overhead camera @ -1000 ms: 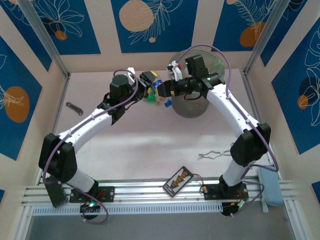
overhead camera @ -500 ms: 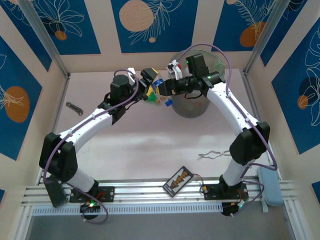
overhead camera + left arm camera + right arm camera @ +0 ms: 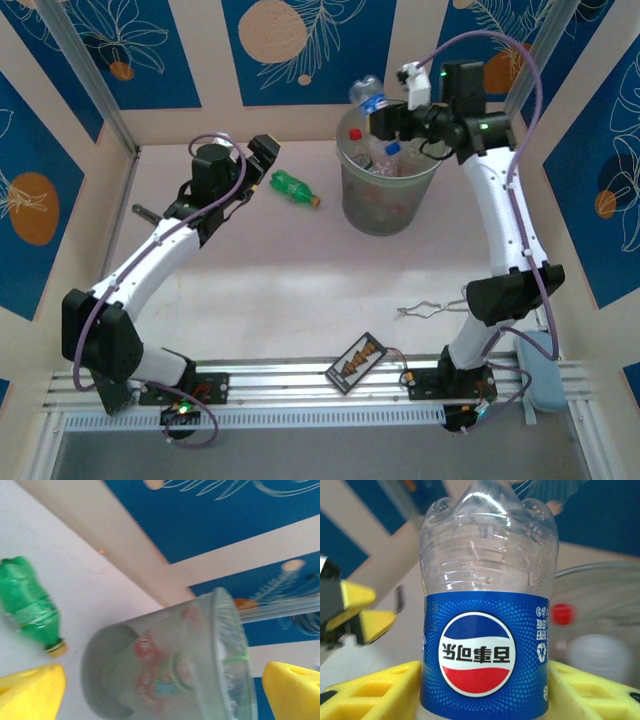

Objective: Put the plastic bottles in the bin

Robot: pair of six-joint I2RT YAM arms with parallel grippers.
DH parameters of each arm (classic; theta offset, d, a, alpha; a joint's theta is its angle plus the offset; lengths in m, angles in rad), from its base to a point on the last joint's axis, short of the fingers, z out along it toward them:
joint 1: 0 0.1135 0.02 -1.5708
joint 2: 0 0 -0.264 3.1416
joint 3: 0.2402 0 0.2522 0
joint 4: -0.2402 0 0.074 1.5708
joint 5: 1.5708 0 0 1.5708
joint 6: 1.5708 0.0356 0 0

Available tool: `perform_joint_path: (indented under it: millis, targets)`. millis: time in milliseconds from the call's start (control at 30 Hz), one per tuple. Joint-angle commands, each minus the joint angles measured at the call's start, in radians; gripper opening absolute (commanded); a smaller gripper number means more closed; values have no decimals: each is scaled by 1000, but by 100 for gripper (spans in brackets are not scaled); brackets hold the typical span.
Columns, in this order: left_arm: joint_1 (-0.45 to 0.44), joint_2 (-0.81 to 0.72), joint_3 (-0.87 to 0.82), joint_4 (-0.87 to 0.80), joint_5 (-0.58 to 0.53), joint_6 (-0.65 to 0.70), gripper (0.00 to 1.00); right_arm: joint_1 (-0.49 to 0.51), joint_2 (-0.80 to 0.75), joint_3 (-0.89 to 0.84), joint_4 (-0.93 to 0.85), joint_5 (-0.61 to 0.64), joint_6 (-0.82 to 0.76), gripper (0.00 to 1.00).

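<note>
Right jaws clamp a blue-labelled bottle [image 3: 485, 630], the bin [image 3: 385, 208] below them; left jaws gape empty, green bottle [image 3: 290, 185] ahead.

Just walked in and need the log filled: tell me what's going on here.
The right arm's fingers are shut on a clear plastic bottle with a blue label, held up above the rim of the round translucent grey-green plastic bin, which holds several bottles. The left arm's fingers are open with nothing between them, near a green plastic bottle lying on the table left of the bin.
</note>
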Motion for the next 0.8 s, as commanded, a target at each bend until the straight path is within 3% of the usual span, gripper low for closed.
perform_joint_path:
  millis: [0,133,500,767]
  targets:
    - [-1,89,43,-125,-70,78,100,-35,87,93,-113,175,-217,54]
    - [-1,206,122,-155,-59,100,100,-83,161,152,-91,187,-374,51]
    - [4,468,281,-203,-10,89,100,-142,264,43,143,147,-786,49]
    - [18,614,342,-185,21,35,100,-141,317,53,142,65,-944,50]
